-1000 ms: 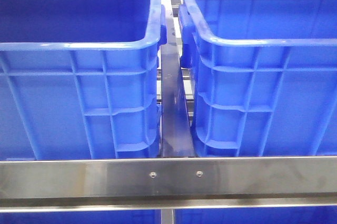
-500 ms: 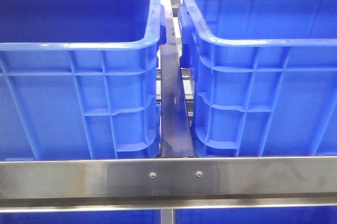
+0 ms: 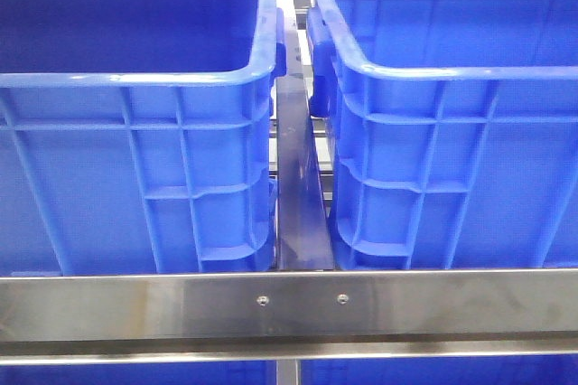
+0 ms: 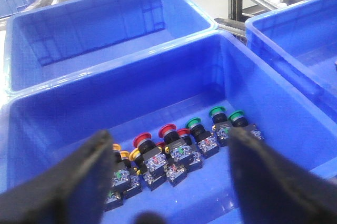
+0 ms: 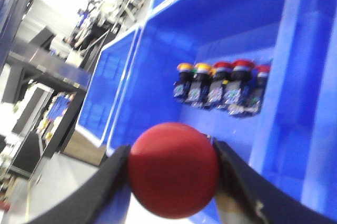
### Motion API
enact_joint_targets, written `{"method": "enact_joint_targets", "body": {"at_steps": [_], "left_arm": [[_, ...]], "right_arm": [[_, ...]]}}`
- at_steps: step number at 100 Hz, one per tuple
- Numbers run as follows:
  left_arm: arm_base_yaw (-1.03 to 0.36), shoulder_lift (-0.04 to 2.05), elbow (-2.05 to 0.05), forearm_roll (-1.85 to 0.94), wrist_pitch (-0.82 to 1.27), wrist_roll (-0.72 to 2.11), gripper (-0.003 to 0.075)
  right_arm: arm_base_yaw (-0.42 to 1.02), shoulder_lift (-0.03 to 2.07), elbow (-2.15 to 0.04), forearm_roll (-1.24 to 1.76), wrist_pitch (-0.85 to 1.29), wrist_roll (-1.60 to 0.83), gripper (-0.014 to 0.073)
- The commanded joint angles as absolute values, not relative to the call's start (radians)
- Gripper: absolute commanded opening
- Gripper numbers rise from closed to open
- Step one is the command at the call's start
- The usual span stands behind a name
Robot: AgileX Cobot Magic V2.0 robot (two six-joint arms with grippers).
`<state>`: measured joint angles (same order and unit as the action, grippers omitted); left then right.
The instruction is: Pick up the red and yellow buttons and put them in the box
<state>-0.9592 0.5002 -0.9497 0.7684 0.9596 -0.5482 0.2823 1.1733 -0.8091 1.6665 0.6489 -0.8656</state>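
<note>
Red button [image 5: 174, 169], round, smooth, claw-gripped

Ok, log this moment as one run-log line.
right end effector: shut on red button | left end effector: open, empty, above crate of buttons

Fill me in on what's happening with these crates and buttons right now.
A two-arm robot is sorting push buttons among blue crates. The right gripper is shut on a red button and holds it above a blue crate where yellow- and red-capped buttons are already lined up. The left gripper, jaws open and empty, hovers over another crate with a row of yellow, red and green buttons. The front view shows only crate walls, no arms.
</note>
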Motion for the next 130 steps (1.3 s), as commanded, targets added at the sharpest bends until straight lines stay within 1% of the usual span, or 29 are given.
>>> {"method": "enact_joint_targets", "body": {"at_steps": [1,3,8,10,15,17,30,44,63,75,106,130], "left_arm": [[-0.967,0.509,-0.969,0.798,0.898,-0.548,0.0262],[-0.967,0.509,-0.969,0.798,0.898,-0.548,0.0241],[-0.967,0.509,-0.969,0.798,0.898,-0.548,0.0143],[-0.967,0.509,-0.969,0.798,0.898,-0.548,0.0117],[-0.967,0.509,-0.969,0.798,0.898,-0.548,0.0010],[-0.967,0.509,-0.969,0.798,0.898,-0.548,-0.0015],[-0.967,0.509,-0.969,0.798,0.902,-0.548,-0.0019],[-0.967,0.509,-0.969,0.819,0.904,-0.548,-0.0019],[-0.967,0.509,-0.969,0.831,0.904,-0.548,-0.0019],[-0.967,0.509,-0.969,0.831,0.904,-0.548,-0.0019],[-0.967,0.509,-0.969,0.831,0.904,-0.548,-0.0019],[-0.967,0.509,-0.969,0.831,0.904,-0.548,-0.0019]], "right_arm": [[0.279,1.151,-0.853,1.735,0.632,-0.890,0.0014],[0.279,1.151,-0.855,1.736,0.623,-0.889,0.0014],[0.279,1.151,-0.867,1.735,0.606,-0.893,0.0014],[0.279,1.151,-0.870,1.736,0.598,-0.895,0.0014],[0.279,1.151,-0.883,1.736,0.578,-0.895,0.0014],[0.279,1.151,-0.886,1.736,0.569,-0.897,0.0014],[0.245,1.155,-0.899,1.737,0.521,-0.897,0.0014],[0.131,1.188,-0.900,1.740,0.528,-0.897,0.0014],[-0.054,1.304,-0.904,1.786,0.679,-0.897,0.0014],[-0.121,1.411,-0.926,1.802,0.762,-0.897,0.0014],[-0.129,1.690,-1.085,1.815,0.803,-0.897,0.0014],[-0.129,1.840,-1.221,1.815,0.828,-0.897,0.0014]]}}
